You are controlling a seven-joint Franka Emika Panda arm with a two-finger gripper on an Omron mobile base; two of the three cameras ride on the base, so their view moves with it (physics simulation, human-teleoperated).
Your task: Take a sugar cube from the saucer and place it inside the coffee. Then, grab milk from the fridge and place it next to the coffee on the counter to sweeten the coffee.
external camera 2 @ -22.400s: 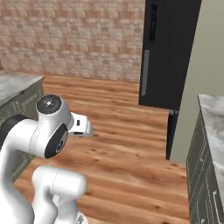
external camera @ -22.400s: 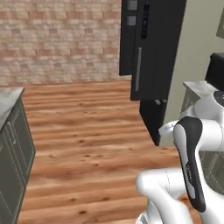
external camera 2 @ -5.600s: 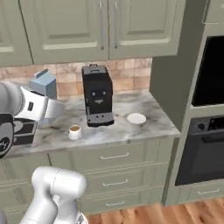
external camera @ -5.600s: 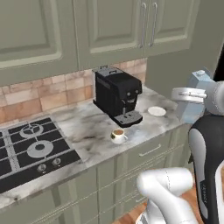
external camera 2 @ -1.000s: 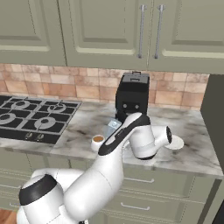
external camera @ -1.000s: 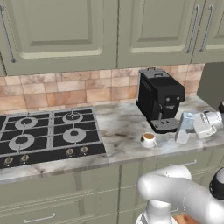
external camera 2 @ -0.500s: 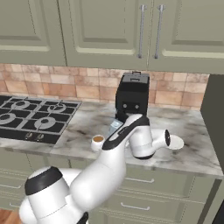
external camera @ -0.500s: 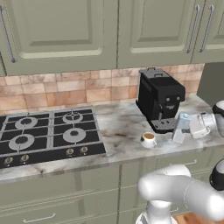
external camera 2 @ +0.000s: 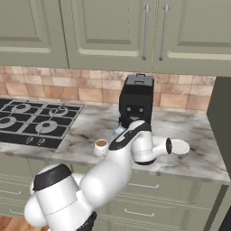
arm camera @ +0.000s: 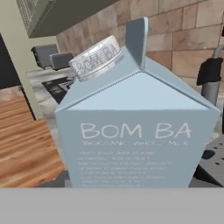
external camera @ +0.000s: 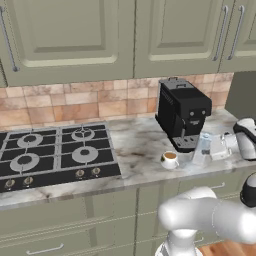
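You have the milk [external camera: 202, 148] standing upright over the counter [external camera: 135, 150], just in front of the black coffee machine [external camera: 182, 113] and to the right of the coffee [external camera: 169, 159] — near it, with a small gap between them. The claw [external camera: 214, 148] reaches in from the right and meets the carton's side, and from the way it holds there it looks closed on the milk, though the fingertips themselves are hidden behind the carton. Whether the carton's base touches the marble you cannot tell. In the hand view the milk [arm camera: 140, 131] sits right up against the lens, its round cap tilted toward the upper left. In the right base view the saucer [external camera 2: 179, 146] lies further right on the counter, beyond the arm, and the gas hob [external camera: 55, 152] is off to the left.
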